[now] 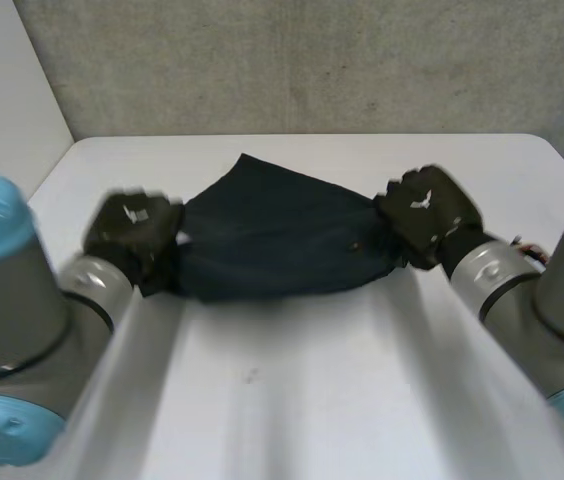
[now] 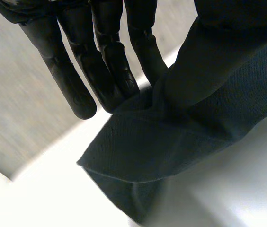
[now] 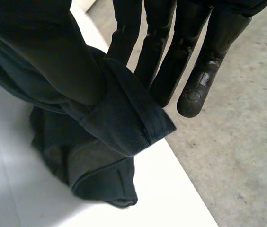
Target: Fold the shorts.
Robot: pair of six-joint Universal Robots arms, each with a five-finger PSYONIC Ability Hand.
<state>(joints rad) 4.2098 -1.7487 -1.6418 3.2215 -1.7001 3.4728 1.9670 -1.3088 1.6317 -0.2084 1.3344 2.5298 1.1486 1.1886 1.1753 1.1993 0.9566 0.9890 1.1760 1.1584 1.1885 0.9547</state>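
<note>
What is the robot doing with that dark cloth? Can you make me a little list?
thing: dark shorts
where: held up above the white table, spread between the two hands
left hand: pinches one end of the shorts, straight fingers against the thumb
right hand: pinches the other end the same way
cloth at the hands: hangs down in loose folds above the table
fold: not tidy yet
</note>
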